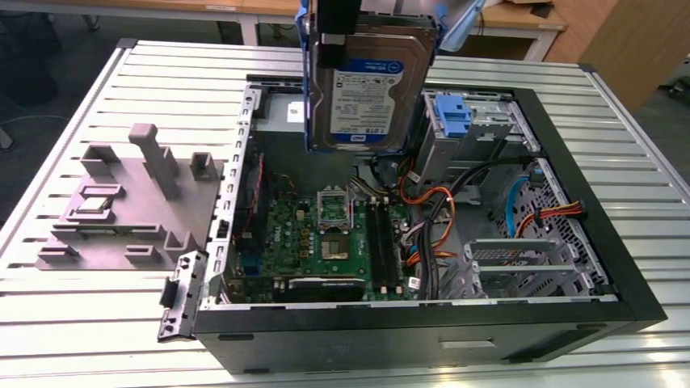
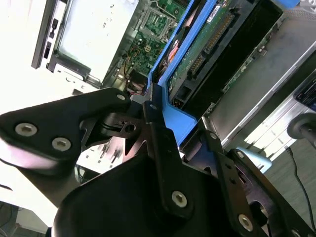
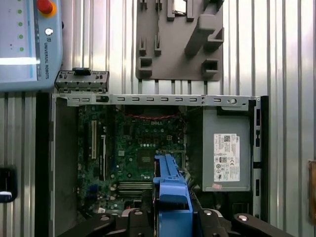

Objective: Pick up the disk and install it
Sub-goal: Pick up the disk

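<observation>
The disk (image 1: 367,85), a labelled drive in its blue carrier, hangs upright and clear of everything at 12 o'clock in the exterior view. It is over the far half of an open computer case (image 1: 636,311) that lies on a ribbed metal bench (image 1: 97,89). The jaws are closed on the carrier's upper rim. The second wrist view shows a black finger pressed against each side of the blue frame, with the carrier edge-on to that camera. By the look of it the pick-up is done and the work stands in the carry stage, with the install not yet begun. Below the disk lie the motherboard (image 1: 323,234) and a tangle of orange and black cables (image 1: 431,218). A second blue caddy (image 1: 455,121) sits in the cage at 1 o'clock of the case, and a bare silver drive cage (image 1: 518,259) is at 4 o'clock; which bay is meant cannot be told from here. Seating the disk would likely call for turning the carrier to match the bay's rails and keeping it clear of the cables. A grey fixture plate (image 1: 129,210) rests on the bench at 9 o'clock of the case, well apart from the disk.
</observation>
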Available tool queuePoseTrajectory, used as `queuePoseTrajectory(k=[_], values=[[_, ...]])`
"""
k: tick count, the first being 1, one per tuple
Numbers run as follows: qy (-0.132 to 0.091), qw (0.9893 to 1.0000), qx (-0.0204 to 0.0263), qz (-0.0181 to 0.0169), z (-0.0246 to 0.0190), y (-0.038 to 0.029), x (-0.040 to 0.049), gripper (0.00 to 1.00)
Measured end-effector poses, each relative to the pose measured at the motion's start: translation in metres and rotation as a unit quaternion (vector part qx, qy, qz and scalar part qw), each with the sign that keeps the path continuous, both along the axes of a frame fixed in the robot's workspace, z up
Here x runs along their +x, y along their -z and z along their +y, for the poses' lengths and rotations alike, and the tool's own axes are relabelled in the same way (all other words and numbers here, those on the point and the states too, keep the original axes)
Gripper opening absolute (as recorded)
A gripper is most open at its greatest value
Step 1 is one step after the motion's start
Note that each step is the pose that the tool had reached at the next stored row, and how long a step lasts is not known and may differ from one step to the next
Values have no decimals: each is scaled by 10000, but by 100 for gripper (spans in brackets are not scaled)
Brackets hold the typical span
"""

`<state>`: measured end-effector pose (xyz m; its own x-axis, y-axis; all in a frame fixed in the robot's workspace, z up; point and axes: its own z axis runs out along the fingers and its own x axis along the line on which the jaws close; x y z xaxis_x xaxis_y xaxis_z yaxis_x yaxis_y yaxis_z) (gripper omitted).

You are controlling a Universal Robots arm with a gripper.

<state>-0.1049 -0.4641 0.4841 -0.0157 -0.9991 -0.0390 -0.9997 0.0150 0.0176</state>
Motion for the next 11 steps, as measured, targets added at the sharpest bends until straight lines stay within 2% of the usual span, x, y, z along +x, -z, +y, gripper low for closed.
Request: queuePoseTrajectory(k=[5, 11], values=[[0, 10000, 78, 0, 1, 11, 70, 37], [0, 10000, 81, 1, 1, 30, 140, 37]])
